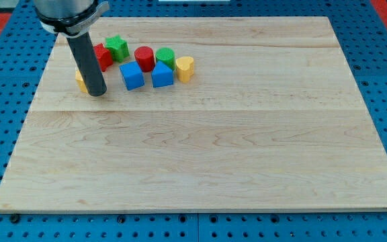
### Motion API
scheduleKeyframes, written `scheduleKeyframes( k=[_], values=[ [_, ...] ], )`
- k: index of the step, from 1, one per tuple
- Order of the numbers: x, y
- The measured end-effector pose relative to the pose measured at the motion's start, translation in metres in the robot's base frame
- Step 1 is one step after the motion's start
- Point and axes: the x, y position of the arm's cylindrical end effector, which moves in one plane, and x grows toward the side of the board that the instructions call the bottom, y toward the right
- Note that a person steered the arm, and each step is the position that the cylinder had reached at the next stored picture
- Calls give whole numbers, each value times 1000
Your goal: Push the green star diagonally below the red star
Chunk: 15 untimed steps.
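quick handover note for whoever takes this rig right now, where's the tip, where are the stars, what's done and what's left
My tip rests on the board near the view's top left, just right of a yellow block that the rod partly hides.
The red star sits right behind the rod, partly covered.
The green star lies up and to the right of the red star, close to it; contact cannot be told.
Done: nothing visible yet; the green star is above the red star, not diagonally below.
Left: bring my tip round above the green star and push it down past the red star, probably minding the blue cube nearby.
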Motion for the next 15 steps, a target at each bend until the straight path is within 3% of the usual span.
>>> scheduleKeyframes(
  k=[1,3,4,7,8,9,10,15],
  values=[
    [22,-19],
    [-40,-60],
    [-77,-57],
    [-94,-37],
    [-136,-28],
    [-145,18],
    [-137,53],
    [-86,42]
  ],
)
